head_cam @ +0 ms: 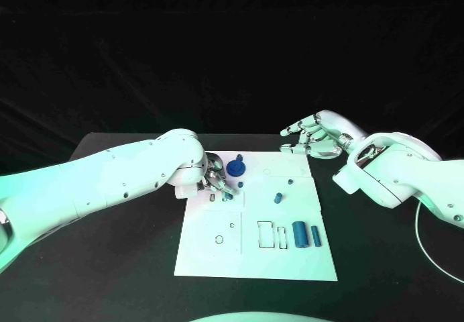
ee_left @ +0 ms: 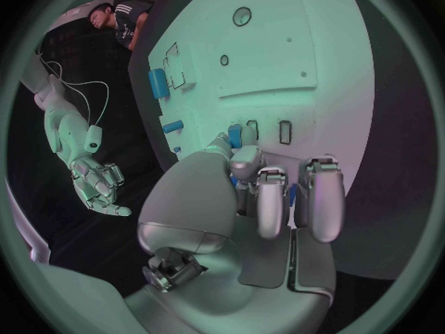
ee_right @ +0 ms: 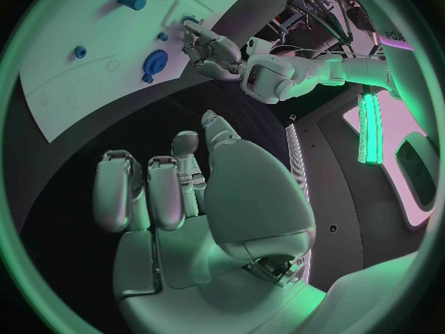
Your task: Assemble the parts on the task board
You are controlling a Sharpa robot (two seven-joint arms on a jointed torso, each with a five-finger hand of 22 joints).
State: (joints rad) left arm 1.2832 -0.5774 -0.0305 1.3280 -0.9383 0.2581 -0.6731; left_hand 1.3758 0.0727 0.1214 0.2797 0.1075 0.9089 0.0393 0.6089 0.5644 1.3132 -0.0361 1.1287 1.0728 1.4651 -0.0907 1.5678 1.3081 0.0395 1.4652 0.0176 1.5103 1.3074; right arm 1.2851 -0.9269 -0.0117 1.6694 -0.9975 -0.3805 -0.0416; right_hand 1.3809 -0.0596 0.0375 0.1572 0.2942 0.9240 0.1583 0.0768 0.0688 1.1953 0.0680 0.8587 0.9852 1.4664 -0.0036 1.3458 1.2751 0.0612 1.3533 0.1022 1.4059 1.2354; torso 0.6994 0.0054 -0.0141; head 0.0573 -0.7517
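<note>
From above, the white rectangular task board lies in the middle of the black counter. The left hand is down on the board's far-left corner area, fingers curled over a small blue part near the board's left edge; it looks pinched there, though the fingers hide most of it. Just beside that hand, toward the board's far edge, stands a round dark-blue knob-like part. A small blue peg sits near the board's middle, and two blue cylinders lie side by side toward the near-right corner, long axes running from the board's near edge to its far edge. The right hand hovers off the far-right corner, fingers apart and holding nothing.

From the left wrist, the silver fingers close round a short blue piece, its long axis roughly along the fingers, pointing toward a narrow rectangular slot just beside it. I judge the coming move turns on that: the slot lies just ahead of the fingertips, so the piece needs lining up and pressing down.

From the right wrist, the right hand is loosely curled and empty, well apart from the board, so the left hand is clearly nearer the work.
</note>
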